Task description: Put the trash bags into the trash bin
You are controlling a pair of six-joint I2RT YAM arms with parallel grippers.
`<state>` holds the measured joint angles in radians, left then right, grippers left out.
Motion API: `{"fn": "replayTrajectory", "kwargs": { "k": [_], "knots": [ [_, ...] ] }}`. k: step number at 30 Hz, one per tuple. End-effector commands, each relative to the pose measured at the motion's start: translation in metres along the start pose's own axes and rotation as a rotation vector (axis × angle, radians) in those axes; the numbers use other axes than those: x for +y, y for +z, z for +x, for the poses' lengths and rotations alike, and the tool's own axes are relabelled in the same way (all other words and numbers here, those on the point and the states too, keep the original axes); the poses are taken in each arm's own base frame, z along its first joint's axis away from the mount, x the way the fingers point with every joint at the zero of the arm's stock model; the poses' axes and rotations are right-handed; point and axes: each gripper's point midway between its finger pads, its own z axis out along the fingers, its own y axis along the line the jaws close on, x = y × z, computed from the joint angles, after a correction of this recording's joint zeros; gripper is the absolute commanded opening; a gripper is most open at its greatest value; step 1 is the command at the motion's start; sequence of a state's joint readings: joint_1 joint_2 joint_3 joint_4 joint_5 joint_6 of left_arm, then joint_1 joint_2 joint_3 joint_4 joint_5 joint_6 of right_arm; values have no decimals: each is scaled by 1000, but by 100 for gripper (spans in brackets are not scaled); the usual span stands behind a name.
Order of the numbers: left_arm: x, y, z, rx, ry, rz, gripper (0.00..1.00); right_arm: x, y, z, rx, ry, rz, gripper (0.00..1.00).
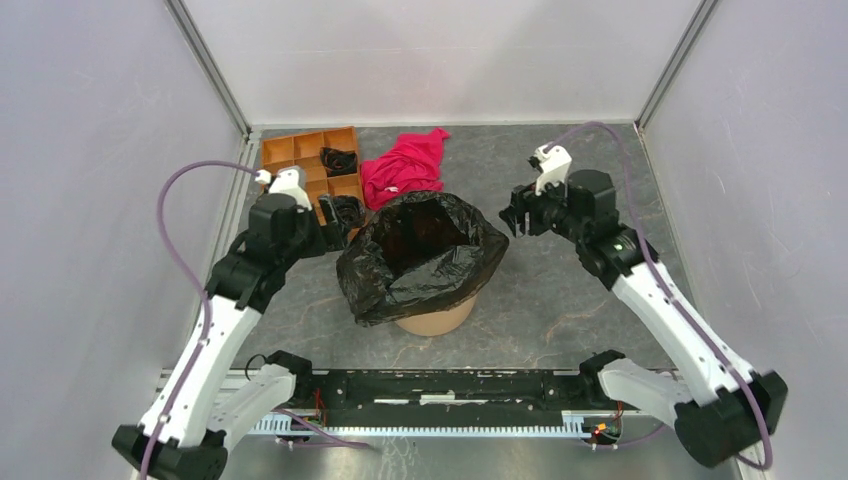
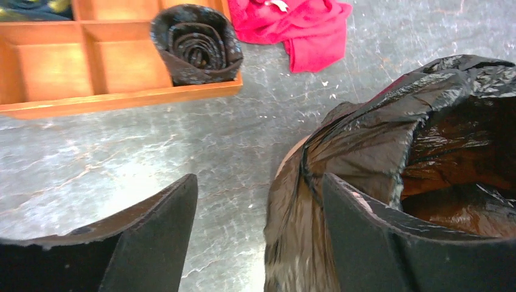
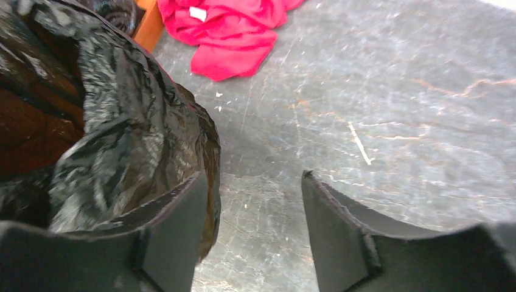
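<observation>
Top view: the trash bin (image 1: 437, 320) stands upright near the middle of the table (image 1: 570, 290). We see only its lower orange-brown wall. The big trash bag (image 1: 420, 255) lines it, mouth open upward, its black film folded out over the rim and hanging down the sides.

The left gripper (image 1: 335, 232) sits just beside the bag's left edge. In its wrist view the left gripper (image 2: 258, 182) has its fingers spread apart with bare table between them. Its right finger (image 2: 365, 231) lies close against the bag's outer fold; we cannot tell if it touches. Nothing is held.

The right gripper (image 1: 512, 215) hangs just off the bag's right side. In the wrist view, the right gripper (image 3: 253, 176) is also spread, holding nothing, with the film beside its left finger (image 3: 176, 225).

Behind the bin, at left, is a flat orange tray (image 1: 285, 150). One rolled trash bag (image 2: 196, 44) sits in a near compartment, another (image 1: 338, 160) further back. A red-pink cloth (image 1: 405, 165) lies crumpled beside the tray.
</observation>
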<state>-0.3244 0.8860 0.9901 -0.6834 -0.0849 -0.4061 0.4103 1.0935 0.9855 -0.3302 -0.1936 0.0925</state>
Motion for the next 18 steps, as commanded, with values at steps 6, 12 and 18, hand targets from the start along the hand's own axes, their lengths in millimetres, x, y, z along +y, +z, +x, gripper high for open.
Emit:
{"fn": "replayTrajectory", "kwargs": {
  "k": [6, 12, 18],
  "knots": [
    [21, -71, -4, -124, -122, -56, 94, 4, -54, -15, -197, 139, -94, 85],
    [-13, -98, 24, -92, -196, 198, 95, 36, -76, -6, -255, 190, -376, 98],
    [-31, -106, 64, -4, -281, 356, 99, 68, -87, 9, -307, 178, -608, 98]
  ]
}}
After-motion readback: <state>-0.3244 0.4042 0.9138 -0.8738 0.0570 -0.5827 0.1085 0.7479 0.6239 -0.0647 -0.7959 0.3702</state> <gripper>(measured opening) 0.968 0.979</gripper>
